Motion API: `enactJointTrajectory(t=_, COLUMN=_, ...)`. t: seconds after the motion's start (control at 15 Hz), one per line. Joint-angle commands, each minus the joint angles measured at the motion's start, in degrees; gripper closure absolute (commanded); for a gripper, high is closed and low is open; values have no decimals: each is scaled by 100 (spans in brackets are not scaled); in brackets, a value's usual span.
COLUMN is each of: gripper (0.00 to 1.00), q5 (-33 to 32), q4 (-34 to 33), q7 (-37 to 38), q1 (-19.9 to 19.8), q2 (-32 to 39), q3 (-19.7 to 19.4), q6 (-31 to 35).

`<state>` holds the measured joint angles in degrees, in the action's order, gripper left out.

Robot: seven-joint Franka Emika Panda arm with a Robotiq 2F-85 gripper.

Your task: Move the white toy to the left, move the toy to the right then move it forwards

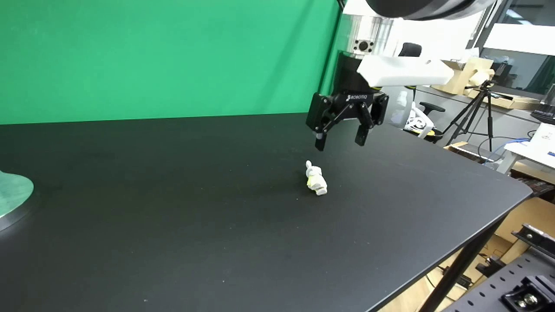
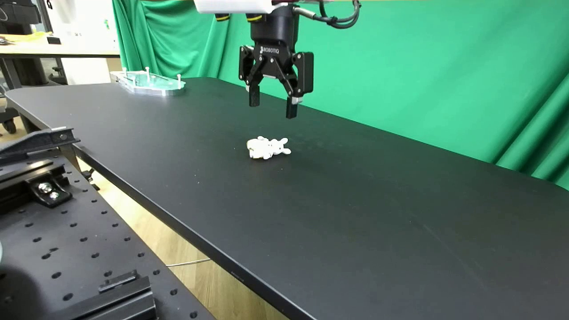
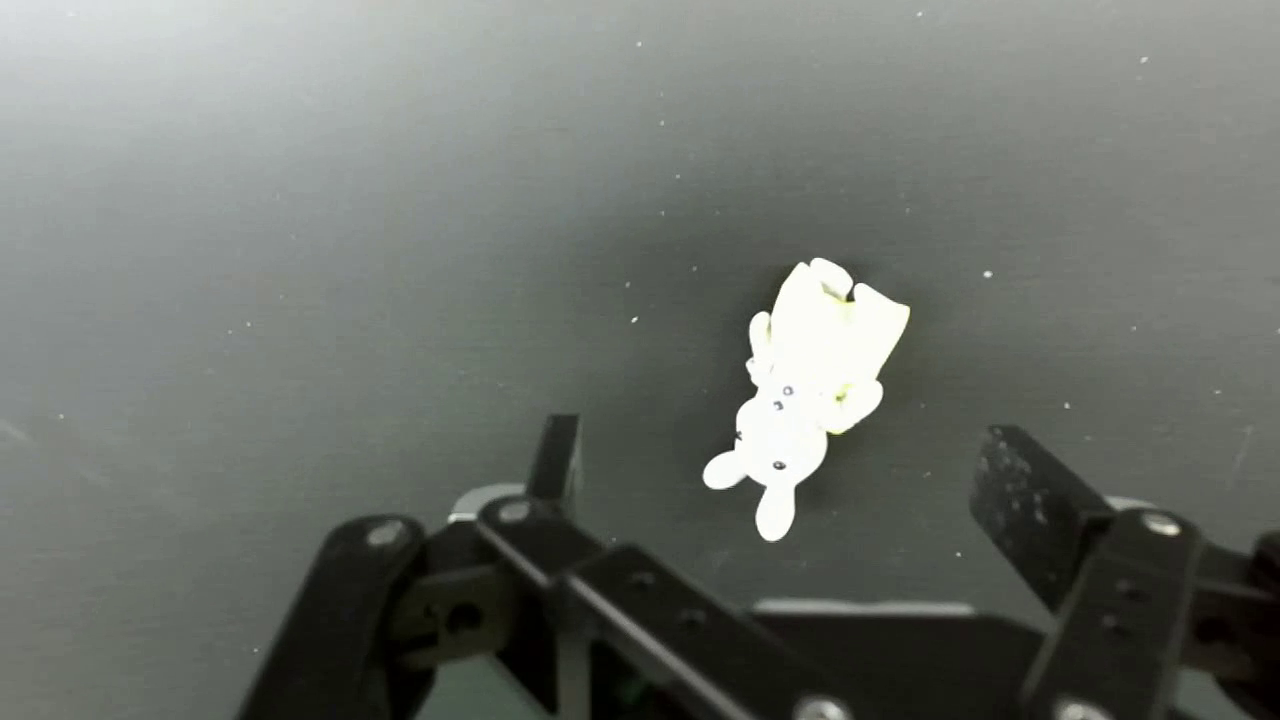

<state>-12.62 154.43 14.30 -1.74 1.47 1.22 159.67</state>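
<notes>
At lower left in an exterior view, nearest the camera: dark perforated plate (image 2: 80, 271) carrying black rails (image 2: 118, 300), strip of wood floor (image 2: 178, 249), then the long edge of the black desk (image 2: 400, 231). Next, white toy (image 3: 805, 375), lying on the desk on its back, face up, two ears, yellowish marks on the body. Well apart from the toy, pale green disc (image 1: 15, 190), cut off by the frame in an exterior view. Above the desk hangs the end effector (image 2: 272, 111), apart from the toy, released: fingers (image 3: 555, 460) spread wide. In the wrist view the ears fall between the fingers, legs toward the top of the frame. Farther back: clear tray (image 2: 155, 92) with white pegs (image 2: 147, 72) at the far end of the desk; green backdrop (image 2: 400, 66) in both exterior views. Farthest: tripod (image 1: 484, 95) beyond the desk, light-topped table (image 2: 84, 49) at upper left in an exterior view.
</notes>
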Motion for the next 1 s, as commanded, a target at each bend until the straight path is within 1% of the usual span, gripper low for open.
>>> enactJointTrajectory(t=0.0, gripper=0, q5=-766, q4=114, q7=1255, q1=120, q2=223, q3=-259, q6=388)
enactJointTrajectory(t=0.07, gripper=0, q5=-846, q4=110, q7=1538, q1=185, q2=288, q3=-336, q6=413)
enactJointTrajectory(t=0.2, gripper=0, q5=-703, q4=114, q7=1796, q1=302, q2=396, q3=-410, q6=362)
enactJointTrajectory(t=0.33, gripper=0, q5=-469, q4=125, q7=1810, q1=396, q2=480, q3=-427, q6=320)
enactJointTrajectory(t=0.53, gripper=0, q5=-106, q4=135, q7=1612, q1=497, q2=580, q3=-408, q6=291)
enactJointTrajectory(t=0.67, gripper=0, q5=-87, q4=90, q7=1470, q1=554, q2=613, q3=-463, q6=284)
enactJointTrajectory(t=0.93, gripper=0, q5=-38, q4=89, q7=1435, q1=610, q2=643, q3=-485, q6=283)
